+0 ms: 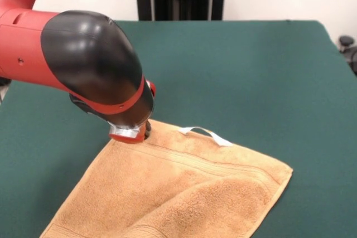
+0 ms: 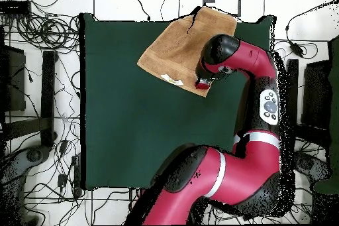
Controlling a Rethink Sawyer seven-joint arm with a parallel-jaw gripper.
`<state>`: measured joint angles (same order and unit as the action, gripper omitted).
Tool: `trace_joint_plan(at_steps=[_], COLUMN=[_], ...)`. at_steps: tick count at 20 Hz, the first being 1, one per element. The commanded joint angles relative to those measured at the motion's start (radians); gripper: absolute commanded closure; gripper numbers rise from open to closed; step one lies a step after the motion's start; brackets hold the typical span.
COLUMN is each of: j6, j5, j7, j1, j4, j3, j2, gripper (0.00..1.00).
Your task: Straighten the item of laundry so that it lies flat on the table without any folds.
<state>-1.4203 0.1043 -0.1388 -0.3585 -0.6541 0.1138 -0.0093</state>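
Pincer (image 1: pixel 136 134) of your red and black arm, front view: it is down on the far corner of the golden-tan terry towel (image 1: pixel 184 193), and the bulky wrist hides its fingers, so you cannot tell how far open it is or whether it grips the cloth. You see the towel spread on the dark green felt tabletop (image 1: pixel 251 71) toward the near edge, running out of the picture at the bottom, with woven band stripes along its far hem and a small white loop tag (image 1: pixel 205 134) lying at that hem, just beside the pincer.

Overhead view: you find the towel (image 2: pixel 179 48) at the tabletop's (image 2: pixel 132 117) top edge, one corner overhanging it. The pincer (image 2: pixel 203 83) meets the towel's lower right corner, near the tag (image 2: pixel 172 78).
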Motion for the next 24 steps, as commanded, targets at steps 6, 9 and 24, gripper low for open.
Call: trace_joint_plan(at_steps=[6, 9, 24], j6=[0.002, 0.014, 0.035], j5=[0.016, 0.01, 0.018], j7=[-0.207, -0.213, -0.214], j1=[0.018, 0.014, 0.012], j4=[-0.093, -0.093, -0.068], j3=[0.026, 0.031, 0.038], j2=[0.047, 0.046, 0.061], gripper=[1.0, 0.0, 0.0])
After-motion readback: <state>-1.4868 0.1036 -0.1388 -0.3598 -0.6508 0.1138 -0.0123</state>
